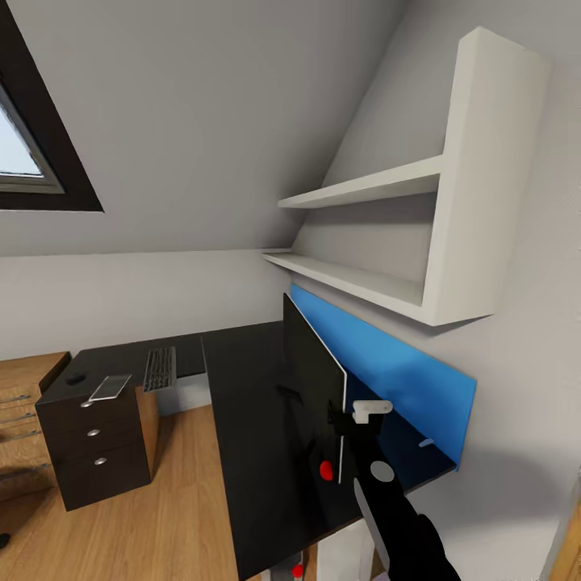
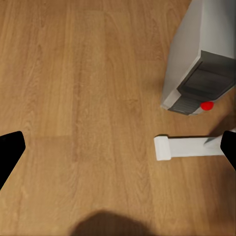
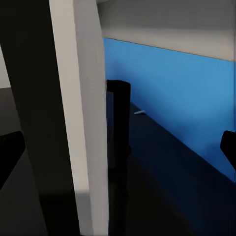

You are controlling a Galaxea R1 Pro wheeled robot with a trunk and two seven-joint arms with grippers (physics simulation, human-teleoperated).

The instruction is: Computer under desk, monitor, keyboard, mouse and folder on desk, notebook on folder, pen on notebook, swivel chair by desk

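The wide thin black monitor (image 1: 311, 387) stands upright on the glossy black L-shaped counter (image 1: 246, 420), before the long blue wall panel (image 1: 387, 375)

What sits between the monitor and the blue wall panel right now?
In the head view, a strip of bare black desk separates the monitor from the blue wall panel; the right gripper sits at the monitor's near edge there.

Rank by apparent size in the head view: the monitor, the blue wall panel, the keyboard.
1. blue wall panel
2. monitor, seen nearly edge-on and nearer to the camera, so its rank against the panel is unsure
3. keyboard, farther away, clearly smallest
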